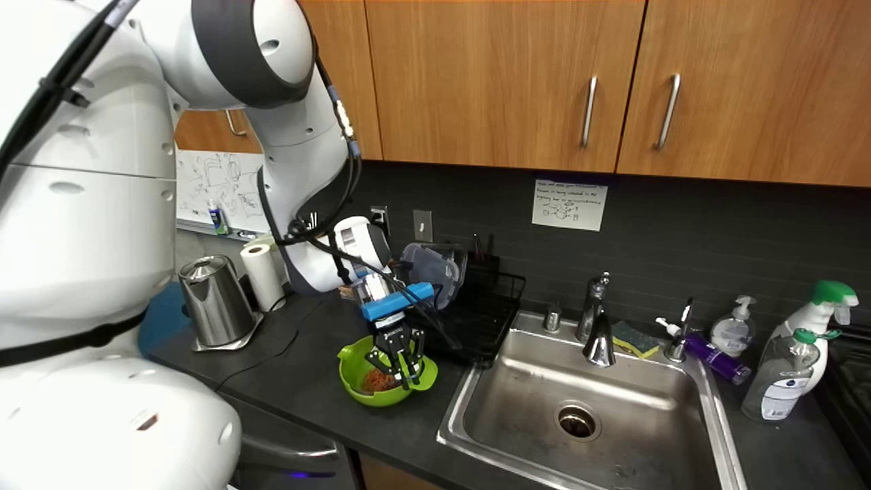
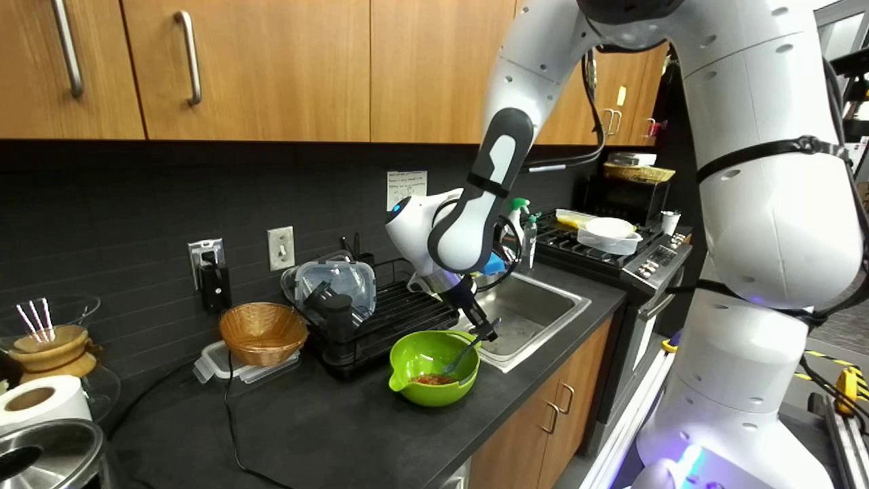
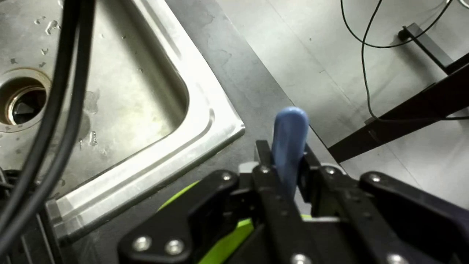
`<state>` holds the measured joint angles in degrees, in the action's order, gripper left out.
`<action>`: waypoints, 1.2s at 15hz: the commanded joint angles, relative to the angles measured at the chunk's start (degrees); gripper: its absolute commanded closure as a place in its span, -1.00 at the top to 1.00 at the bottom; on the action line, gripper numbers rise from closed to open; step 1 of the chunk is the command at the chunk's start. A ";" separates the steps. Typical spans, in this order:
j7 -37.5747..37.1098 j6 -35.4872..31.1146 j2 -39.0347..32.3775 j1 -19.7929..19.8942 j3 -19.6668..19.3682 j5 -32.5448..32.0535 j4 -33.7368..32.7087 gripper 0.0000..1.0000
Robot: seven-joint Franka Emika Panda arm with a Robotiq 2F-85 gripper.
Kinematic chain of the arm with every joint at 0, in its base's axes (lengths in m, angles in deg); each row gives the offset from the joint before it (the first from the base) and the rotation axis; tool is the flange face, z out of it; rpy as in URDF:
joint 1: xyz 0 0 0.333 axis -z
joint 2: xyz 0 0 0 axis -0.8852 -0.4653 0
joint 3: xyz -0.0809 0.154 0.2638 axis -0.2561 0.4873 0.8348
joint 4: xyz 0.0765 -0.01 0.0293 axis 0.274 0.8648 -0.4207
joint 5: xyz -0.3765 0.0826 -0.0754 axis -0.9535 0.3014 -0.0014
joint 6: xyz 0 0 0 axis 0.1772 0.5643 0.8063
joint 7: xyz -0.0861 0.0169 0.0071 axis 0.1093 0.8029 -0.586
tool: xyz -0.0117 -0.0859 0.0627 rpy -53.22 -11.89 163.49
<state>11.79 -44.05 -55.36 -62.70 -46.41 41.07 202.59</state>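
Dark countertop (image 2: 333, 438), steel sink (image 1: 531, 395), wooden cabinets (image 1: 497, 82) above, tool (image 3: 287, 157) gripping blue utensil (image 3: 291, 128)

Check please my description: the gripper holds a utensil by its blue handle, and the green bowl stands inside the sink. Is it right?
Not entirely: the green bowl is not inside the sink but on the dark countertop beside it, as both exterior views show. The rest is right: the gripper holds the utensil by its blue handle.
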 commanded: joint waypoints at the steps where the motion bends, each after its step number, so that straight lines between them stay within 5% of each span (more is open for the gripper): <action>1: 1.52 0.66 -1.15 -0.42 0.48 1.79 -1.20 -0.90; 18: 5.26 1.88 -5.02 -3.80 2.96 3.67 -9.10 -0.90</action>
<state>15.68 -42.38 -61.07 -66.69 -43.13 44.24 194.32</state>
